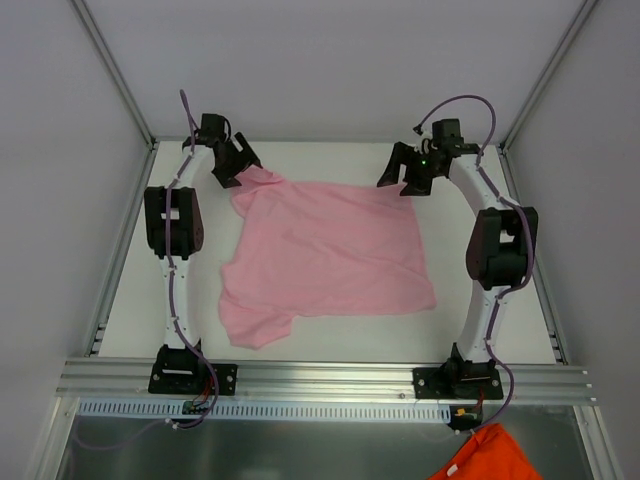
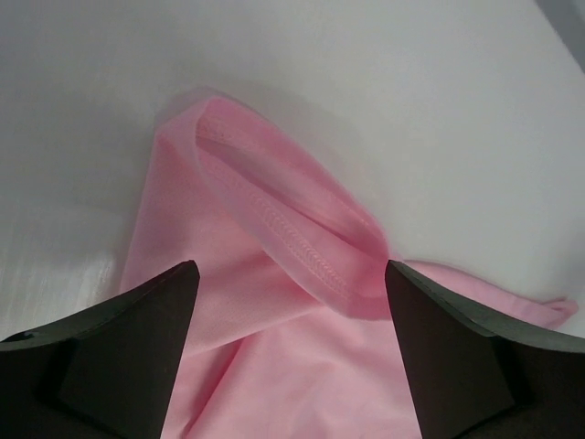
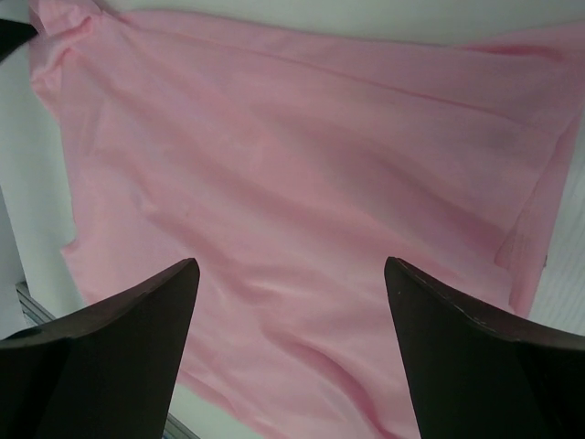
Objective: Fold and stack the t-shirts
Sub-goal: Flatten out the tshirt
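Observation:
A light pink t-shirt (image 1: 325,250) lies spread on the white table, one sleeve bunched at its near left corner. My left gripper (image 1: 236,172) is open over the shirt's far left corner, where a hemmed fold (image 2: 292,233) sticks up between the fingers. My right gripper (image 1: 405,180) is open well above the shirt's far right corner; its view shows the cloth (image 3: 302,183) spread below, nothing held.
The white table (image 1: 330,160) is bounded by grey walls at back and sides and a metal rail (image 1: 320,375) at the near edge. An orange cloth (image 1: 490,455) lies below the rail at the bottom right.

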Controlling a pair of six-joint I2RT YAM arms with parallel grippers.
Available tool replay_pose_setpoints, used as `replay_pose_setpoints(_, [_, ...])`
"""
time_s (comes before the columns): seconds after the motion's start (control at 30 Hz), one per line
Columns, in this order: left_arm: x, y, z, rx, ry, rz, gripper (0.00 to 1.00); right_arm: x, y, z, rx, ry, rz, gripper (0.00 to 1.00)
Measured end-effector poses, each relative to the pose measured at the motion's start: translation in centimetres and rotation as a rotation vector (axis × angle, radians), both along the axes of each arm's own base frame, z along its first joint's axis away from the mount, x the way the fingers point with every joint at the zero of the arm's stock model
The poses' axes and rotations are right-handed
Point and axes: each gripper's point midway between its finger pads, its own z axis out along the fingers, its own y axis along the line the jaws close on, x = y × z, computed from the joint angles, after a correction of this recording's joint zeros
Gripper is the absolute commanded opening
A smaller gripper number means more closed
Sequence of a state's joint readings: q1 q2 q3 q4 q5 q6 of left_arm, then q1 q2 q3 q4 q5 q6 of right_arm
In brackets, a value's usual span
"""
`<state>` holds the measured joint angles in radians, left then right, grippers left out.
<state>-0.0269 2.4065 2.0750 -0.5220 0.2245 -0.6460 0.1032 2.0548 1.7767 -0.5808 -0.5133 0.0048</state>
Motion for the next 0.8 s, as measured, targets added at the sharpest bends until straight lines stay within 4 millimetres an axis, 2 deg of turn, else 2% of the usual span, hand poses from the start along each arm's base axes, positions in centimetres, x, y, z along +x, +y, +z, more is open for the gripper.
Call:
replay_pose_setpoints(0.13, [0.7, 0.1, 3.2, 0.010, -0.070, -0.011, 0.87, -2.4, 0.7, 0.4, -0.044, -0.001, 0.032, 0.88])
replay_pose_setpoints(0.27, [-0.2, 0.3, 8.5, 0.025, -0.161, -0.017, 0.87, -4.6, 1.0, 2.0, -0.082, -0.041, 0.051, 0.88])
replay_pose_setpoints(0.37, [-2.8, 0.6, 13.2, 0.036, -0.239, -0.009, 0.88, -6.4, 0.3, 3.5, -0.114, -0.070, 0.041, 0.88])
replay_pose_setpoints(0.5, [-6.1, 0.7, 17.4, 0.033, -0.312, -0.008, 0.88, -7.8, -0.9, 5.5, -0.159, -0.107, 0.021, 0.88])
replay_pose_setpoints(0.57, [-7.3, 0.7, 17.9, 0.031, -0.328, -0.008, 0.88, -8.2, -1.3, 6.2, -0.178, -0.124, 0.013, 0.88])
replay_pose_setpoints(0.6, [-8.0, 0.7, 17.4, 0.031, -0.321, -0.009, 0.88, -8.3, -1.6, 6.4, -0.188, -0.131, 0.009, 0.89])
replay_pose_setpoints(0.7, [-9.8, 0.8, 14.6, 0.032, -0.250, -0.011, 0.88, -9.0, -2.2, 6.5, -0.217, -0.127, 0.005, 0.88])
replay_pose_setpoints(0.8, [-10.6, 0.7, 12.6, 0.032, -0.194, -0.014, 0.88, -9.4, -2.6, 6.5, -0.241, -0.119, 0.000, 0.88])
